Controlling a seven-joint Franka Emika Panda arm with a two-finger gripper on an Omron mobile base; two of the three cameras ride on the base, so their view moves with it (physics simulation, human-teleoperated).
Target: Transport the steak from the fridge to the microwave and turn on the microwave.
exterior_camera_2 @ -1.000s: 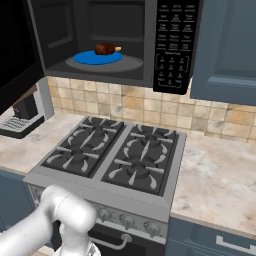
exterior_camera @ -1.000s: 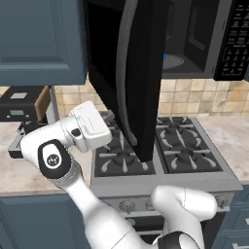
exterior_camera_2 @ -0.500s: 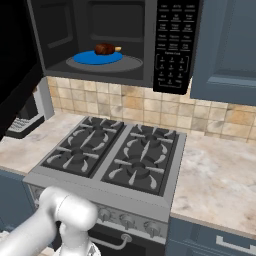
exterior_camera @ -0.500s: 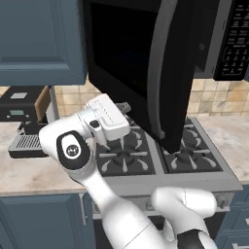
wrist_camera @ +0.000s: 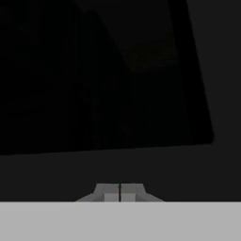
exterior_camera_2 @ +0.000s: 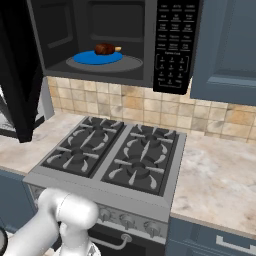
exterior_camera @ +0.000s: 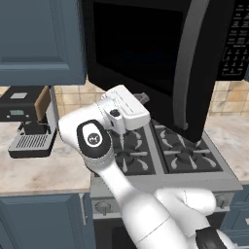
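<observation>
The steak (exterior_camera_2: pixel 105 48) lies on a blue plate (exterior_camera_2: pixel 90 58) on the glass turntable (exterior_camera_2: pixel 127 64) inside the black microwave (exterior_camera_2: pixel 172 45). The microwave's door (exterior_camera: pixel 146 44) stands partly swung, its free edge over the stove in the left base view. From the right base view the door (exterior_camera_2: pixel 17 75) hangs at the far left. My gripper (exterior_camera: pixel 144 98) is shut and empty, its tips against the door's outer face. In the hand view the shut gripper (wrist_camera: pixel 120 193) faces the dark door window (wrist_camera: pixel 103 75) at close range. The fridge is out of view.
A gas stove (exterior_camera_2: pixel 120 155) sits below the microwave. A black coffee machine (exterior_camera: pixel 29 121) stands on the counter to the left. Blue cupboards (exterior_camera: pixel 39 39) flank the microwave on both sides. Marble counter (exterior_camera_2: pixel 220 175) stretches to the right of the stove.
The microwave door has swung further round toward its opening. My arm and shut gripper have followed it to the right, staying against its face. The steak and plate have not moved.
</observation>
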